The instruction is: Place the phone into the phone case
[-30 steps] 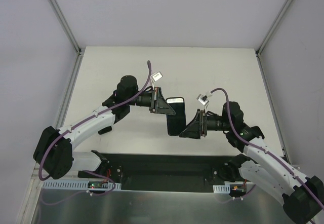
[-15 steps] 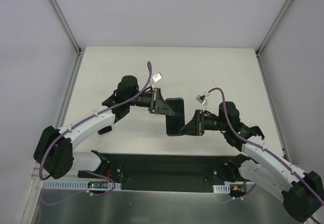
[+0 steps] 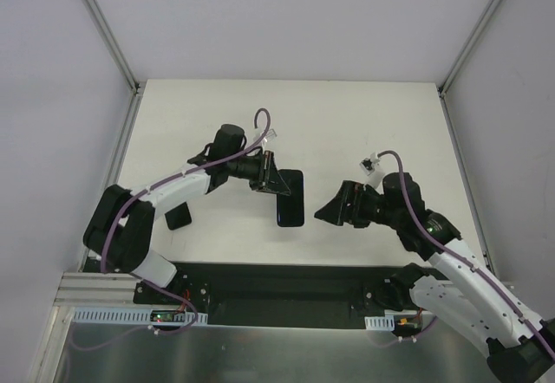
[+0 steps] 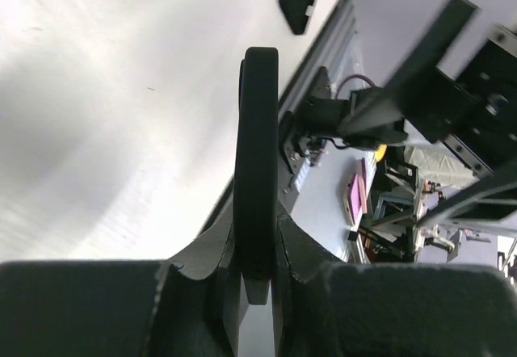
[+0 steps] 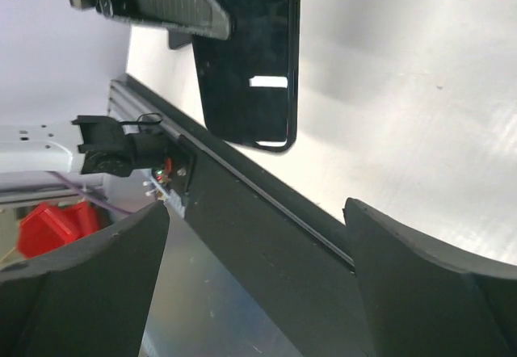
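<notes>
Black-faced phone [image 3: 291, 199] is clamped in the left jaws, arm reaching rightward (right jaws wide, facing it, apart).

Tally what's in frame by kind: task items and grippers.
phone: 1, clamped edge-on in the left gripper
phone case: 1, lying on the table, partly under the left arm
grippers: 2, the left gripper shut and the right gripper open and holding nothing
Total: 4
</notes>
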Motion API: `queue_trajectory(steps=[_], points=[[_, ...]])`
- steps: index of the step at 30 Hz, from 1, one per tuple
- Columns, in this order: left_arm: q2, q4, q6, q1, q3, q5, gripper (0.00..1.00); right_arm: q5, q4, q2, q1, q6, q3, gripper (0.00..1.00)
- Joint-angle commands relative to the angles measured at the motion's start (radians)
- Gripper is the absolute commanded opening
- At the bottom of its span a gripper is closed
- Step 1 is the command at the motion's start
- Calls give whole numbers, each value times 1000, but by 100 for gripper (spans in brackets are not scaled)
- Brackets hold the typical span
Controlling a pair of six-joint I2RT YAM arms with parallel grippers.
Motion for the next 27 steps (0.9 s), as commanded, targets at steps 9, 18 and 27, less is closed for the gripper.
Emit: queue_trajectory(steps=[9,18,27], points=[[24,-13,217,-23,158,331,0,61,2,13,-8,-132,85,91],[-43,-24,266,-26,61,450,0,-309,178,152,-115,-120,147,88],[-47,-29,270,-30,52,448,0,-421,281,237,-114,-98,176,77]])
